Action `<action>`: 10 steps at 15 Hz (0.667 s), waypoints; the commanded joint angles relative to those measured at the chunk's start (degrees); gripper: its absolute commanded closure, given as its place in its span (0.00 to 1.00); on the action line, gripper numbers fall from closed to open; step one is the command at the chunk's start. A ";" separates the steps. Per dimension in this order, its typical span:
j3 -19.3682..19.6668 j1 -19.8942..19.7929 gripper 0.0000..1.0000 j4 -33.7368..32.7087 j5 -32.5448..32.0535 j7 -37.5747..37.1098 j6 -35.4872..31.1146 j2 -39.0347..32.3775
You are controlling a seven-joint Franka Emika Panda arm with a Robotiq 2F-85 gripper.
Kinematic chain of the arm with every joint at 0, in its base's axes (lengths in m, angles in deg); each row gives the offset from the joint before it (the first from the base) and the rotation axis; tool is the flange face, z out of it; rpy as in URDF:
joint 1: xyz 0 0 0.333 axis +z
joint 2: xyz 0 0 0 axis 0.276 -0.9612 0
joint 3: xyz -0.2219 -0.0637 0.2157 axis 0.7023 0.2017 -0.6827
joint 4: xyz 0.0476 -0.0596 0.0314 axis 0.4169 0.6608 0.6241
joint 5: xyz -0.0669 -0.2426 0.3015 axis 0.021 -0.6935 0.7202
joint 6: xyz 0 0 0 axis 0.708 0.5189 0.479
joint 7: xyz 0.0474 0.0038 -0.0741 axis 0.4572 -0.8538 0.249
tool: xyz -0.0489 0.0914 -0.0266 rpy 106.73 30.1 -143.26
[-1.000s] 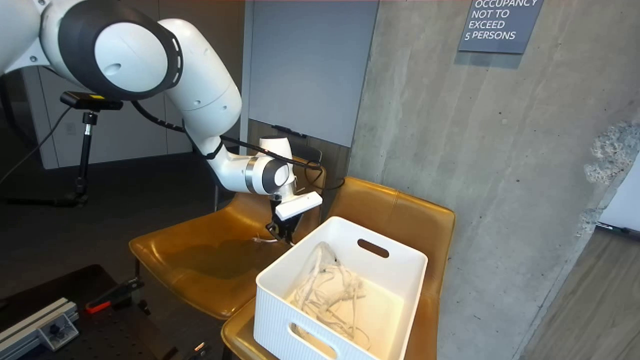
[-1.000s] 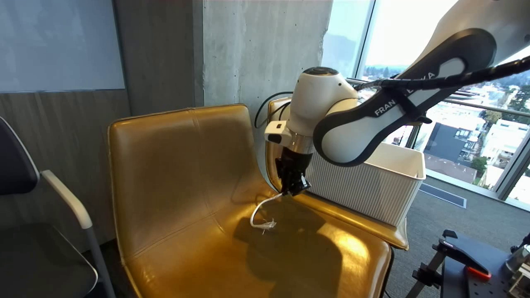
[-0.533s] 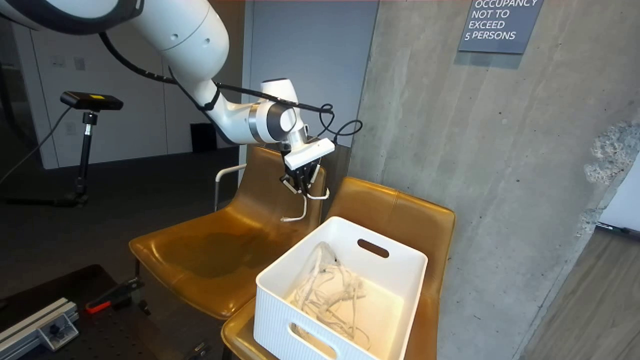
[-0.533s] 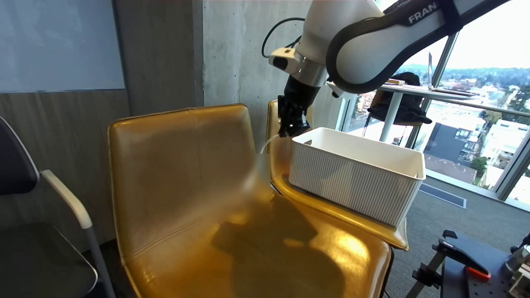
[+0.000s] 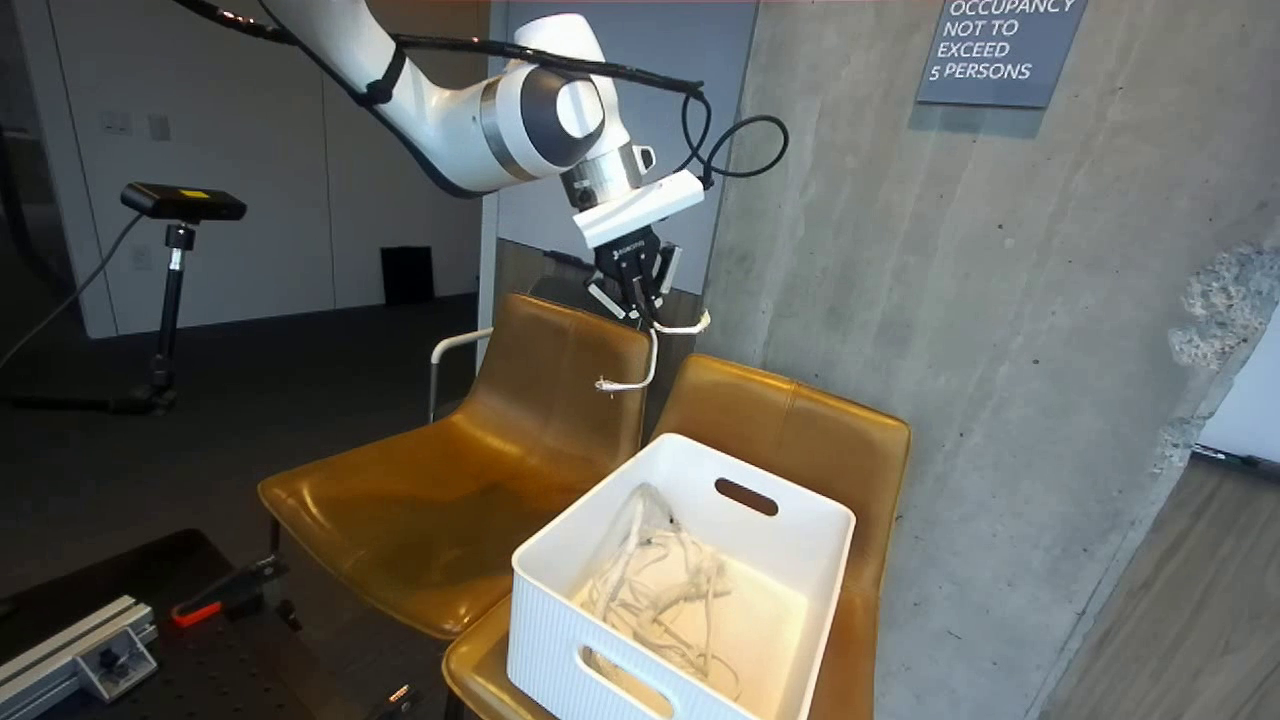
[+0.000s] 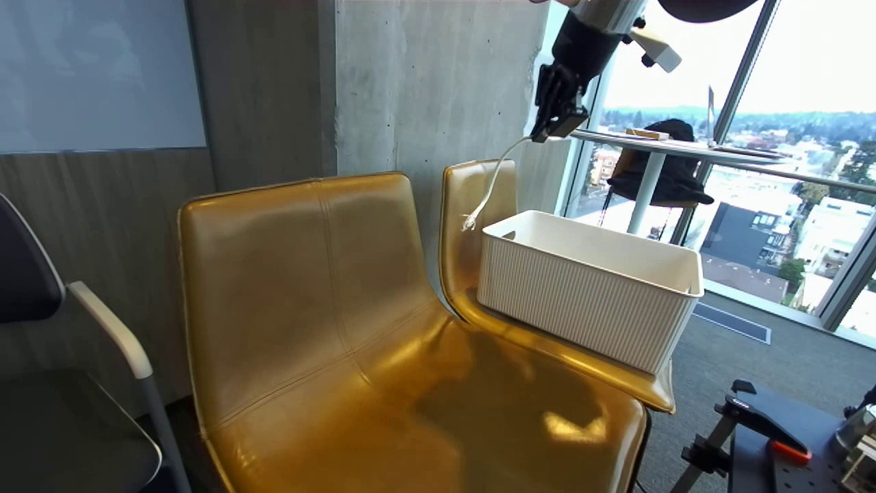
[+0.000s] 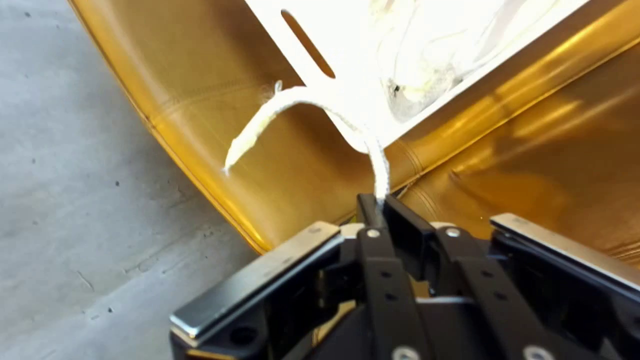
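Right now the pincer (image 7: 381, 202) is closed on a white rope (image 7: 299, 95), pinched between the tips with hardly a gap. The rope hangs in the air: in an exterior view two lengths of it come out below the tips, a shorter one curving outward with its tip turned up, a longer one dropping, then bending sideways to a frayed end. Pincer and rope are higher than the white bin (image 5: 548, 630) and apart from it; whether they are straight above its opening I cannot tell. The bin, with ribbed outer walls and slotted handles, sits on a tan leather chair (image 5: 800, 412) and contains a loose tangle of pale cords (image 5: 668, 600). Just beside it stands a matching chair (image 6: 301, 287). Behind rises a concrete wall (image 5: 960, 330) bearing a grey sign (image 5: 1000, 88) about occupancy.
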 commanded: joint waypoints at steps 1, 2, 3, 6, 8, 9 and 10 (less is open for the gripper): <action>2.76 -2.41 0.98 10.61 -1.12 -3.95 0.97 11.18; 3.58 -3.35 0.98 12.27 -0.81 -4.45 0.89 13.14; 4.28 -4.05 0.98 13.41 -0.60 -4.98 0.91 14.53; 5.84 -5.61 0.98 15.33 0.36 -5.98 0.04 16.71; 6.07 -5.74 0.98 15.64 0.20 -7.36 -0.24 16.81; 6.05 -5.65 0.98 15.78 0.06 -8.18 -0.34 16.63; 6.04 -5.61 0.98 16.10 -0.23 -8.97 -0.64 16.43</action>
